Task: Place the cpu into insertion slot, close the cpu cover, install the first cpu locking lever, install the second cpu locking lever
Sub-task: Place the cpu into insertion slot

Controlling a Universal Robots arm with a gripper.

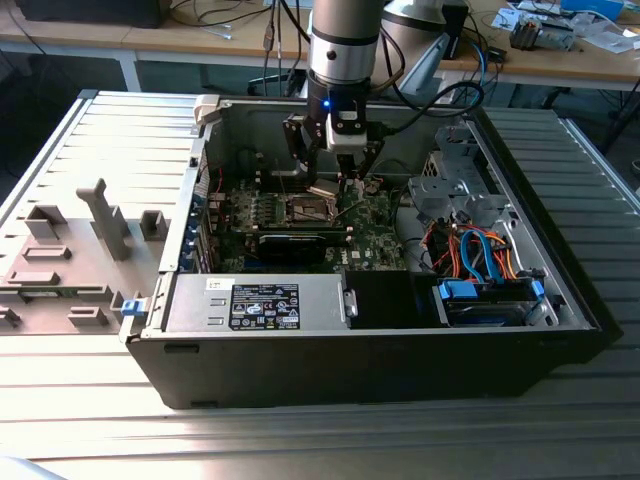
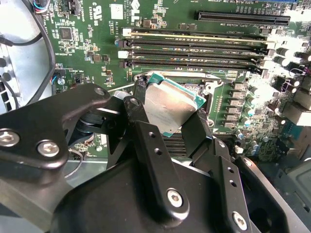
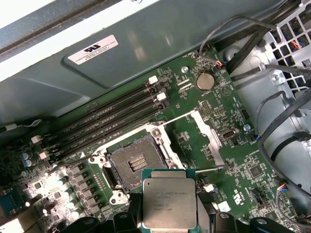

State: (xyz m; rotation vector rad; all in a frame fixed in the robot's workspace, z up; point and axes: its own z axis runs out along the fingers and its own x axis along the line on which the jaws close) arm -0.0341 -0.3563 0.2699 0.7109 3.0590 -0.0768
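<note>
Fingers (image 2: pixel 197 133) clamp cpu (image 3: pixel 169 204) by edges, tilted; bare insertion slot (image 1: pixel 303 210) just lower-left of it in exterior view, apart; cpu cover (image 3: pixel 209 138) raised

Electronics lab or workshop, by the look: an opened computer case (image 1: pixel 370 370) is lying on a ribbed metal table (image 1: pixel 300 440), a robot arm (image 1: pixel 343 50) is hanging over it, and wooden desks (image 1: pixel 90 40) behind are carrying cables (image 1: pixel 215 20) and loose parts (image 1: pixel 545 30).

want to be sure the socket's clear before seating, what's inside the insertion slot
In the first wrist view the insertion slot shows a bare dark contact field, with no chip in it. The cpu, held in the pincer, covers one corner of the slot's rim.
</note>
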